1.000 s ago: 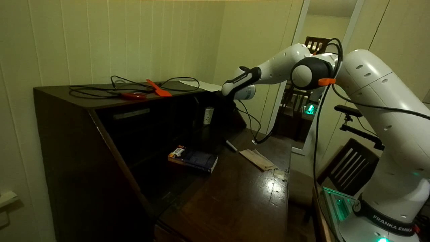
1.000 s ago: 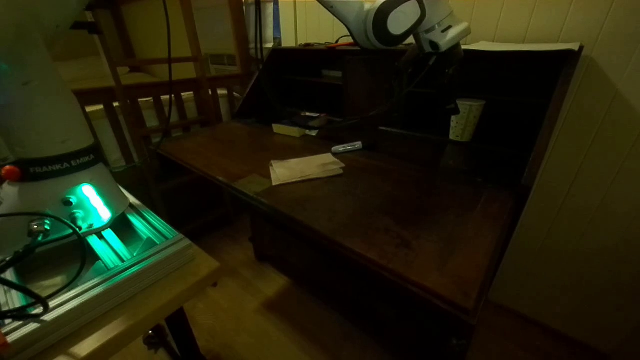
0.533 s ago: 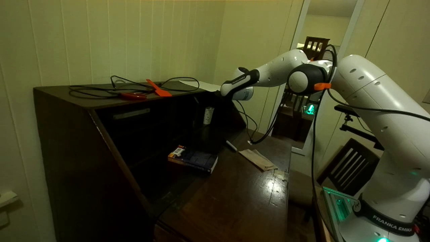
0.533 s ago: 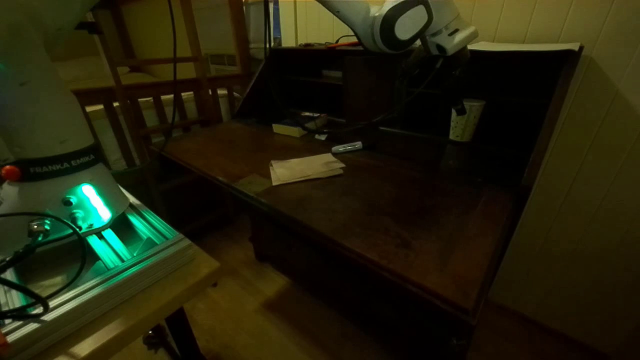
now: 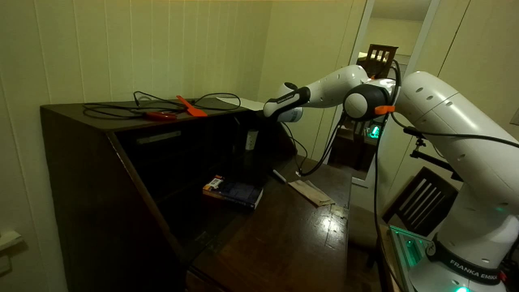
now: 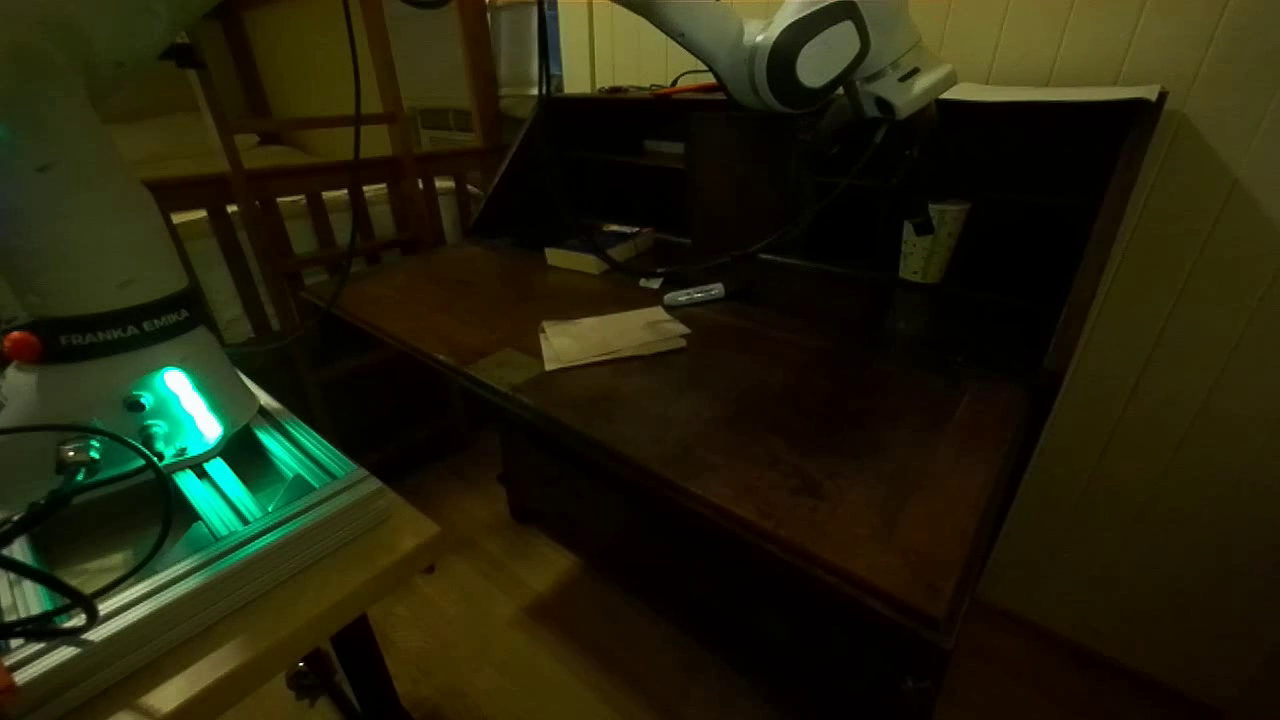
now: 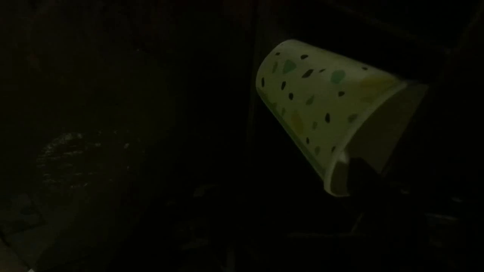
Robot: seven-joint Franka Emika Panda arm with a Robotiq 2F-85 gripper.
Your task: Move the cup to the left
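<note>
The cup (image 6: pixel 930 245), pale with dark and coloured specks, stands upright at the back of the desk, under the shelves. It also shows in an exterior view as a small whitish cylinder (image 5: pixel 251 140). In the wrist view the cup (image 7: pixel 314 94) appears tilted, its mouth toward the lower right. My gripper (image 7: pixel 298 175) is at the cup's rim, its jaws apart. A dark finger (image 7: pixel 363 181) overlaps the mouth; whether it is inside or in front, I cannot tell. The opposite finger is almost lost in darkness. A dark fingertip (image 6: pixel 918 228) covers the cup's upper left side.
A dark blue book (image 5: pixel 233 191), a marker (image 5: pixel 279 176) and folded brown paper (image 5: pixel 311 192) lie on the dark desk (image 5: pixel 284 243). Cables and an orange spatula (image 5: pixel 196 110) rest on top of the desk. A loose cable (image 5: pixel 324 160) hangs below the arm.
The arm has lowered slightly. In an exterior view the dark fingertip went from beside the cup to over its upper left side. The jaws have closed a little; the cup looks unmoved.
</note>
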